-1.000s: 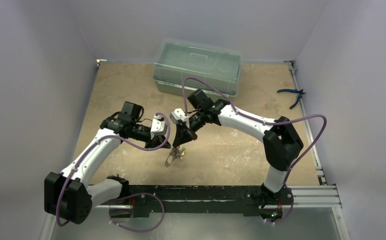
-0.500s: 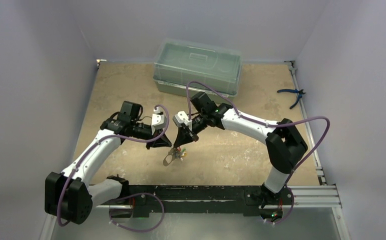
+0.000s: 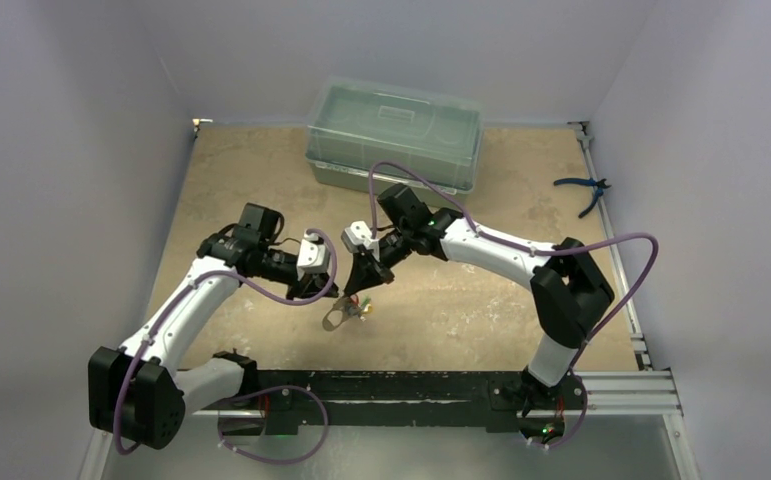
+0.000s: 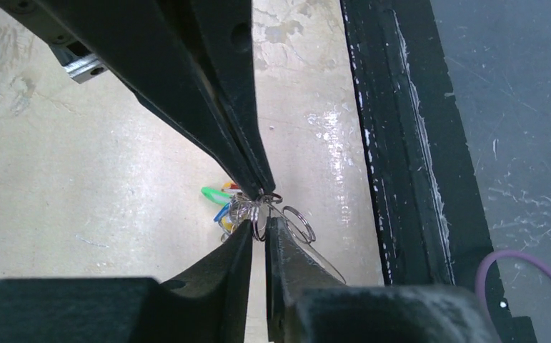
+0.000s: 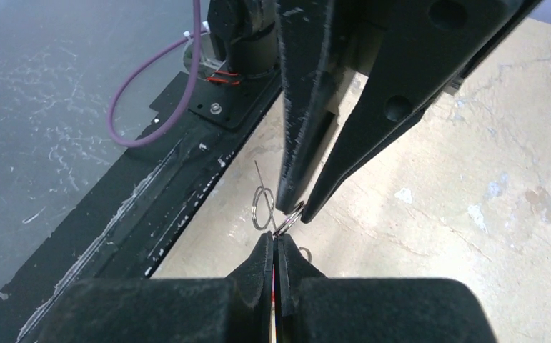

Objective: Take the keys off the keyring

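Note:
The keys (image 4: 216,194), with green, blue and yellow heads, hang in a bunch from a cluster of thin metal rings well above the table. My left gripper (image 4: 259,227) stands almost shut, one coil of the keyring (image 4: 258,218) sitting in the thin gap between its tips. My right gripper (image 5: 275,236) is shut on the keyring (image 5: 291,216) from the opposite side, tip to tip with the left fingers (image 5: 297,143). A loose ring (image 4: 299,223) hangs to the side. From above, both grippers (image 3: 333,292) (image 3: 357,292) meet over the keys (image 3: 361,308) and the pale loop (image 3: 335,320).
A clear lidded box (image 3: 393,135) stands at the back of the table. Blue-handled pliers (image 3: 583,190) lie at the far right edge. A black rail (image 3: 411,385) runs along the near edge, close below the bunch. Purple cables loop off both wrists.
Both grippers and the hanging bunch have stayed about in place. The left wrist has turned back a little, and its jaws have eased apart by a sliver.

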Controlling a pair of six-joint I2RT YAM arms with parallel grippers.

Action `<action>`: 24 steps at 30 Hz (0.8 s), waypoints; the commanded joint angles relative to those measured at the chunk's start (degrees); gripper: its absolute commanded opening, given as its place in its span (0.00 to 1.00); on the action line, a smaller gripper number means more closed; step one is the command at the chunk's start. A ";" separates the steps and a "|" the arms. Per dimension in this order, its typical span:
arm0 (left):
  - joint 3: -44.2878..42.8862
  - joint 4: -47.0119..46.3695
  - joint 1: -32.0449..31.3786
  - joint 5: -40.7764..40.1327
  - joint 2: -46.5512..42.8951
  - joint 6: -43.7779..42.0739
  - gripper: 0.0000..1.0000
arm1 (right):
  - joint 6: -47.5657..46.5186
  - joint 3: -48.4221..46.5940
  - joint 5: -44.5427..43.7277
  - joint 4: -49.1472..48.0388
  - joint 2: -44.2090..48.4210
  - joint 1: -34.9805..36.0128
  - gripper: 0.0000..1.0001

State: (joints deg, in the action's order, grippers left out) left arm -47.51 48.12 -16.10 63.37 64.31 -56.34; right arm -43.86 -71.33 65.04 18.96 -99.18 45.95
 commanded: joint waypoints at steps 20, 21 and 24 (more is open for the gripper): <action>-6.42 3.29 -2.86 -1.76 1.09 -5.02 0.22 | -1.00 -6.57 -0.37 7.71 -1.37 -0.08 0.00; -6.11 3.25 -3.15 -1.91 1.03 -4.96 0.22 | -0.85 -6.62 -0.35 7.75 -1.37 -0.08 0.00; -5.55 2.46 -3.65 -1.95 0.83 -4.15 0.22 | -0.38 -6.88 -0.35 7.54 -1.45 -0.08 0.00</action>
State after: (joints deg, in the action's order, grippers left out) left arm -52.42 51.92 -18.94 60.14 65.52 -61.28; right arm -44.56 -75.35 63.96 26.22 -100.14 45.65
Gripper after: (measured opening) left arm 0.218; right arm 0.012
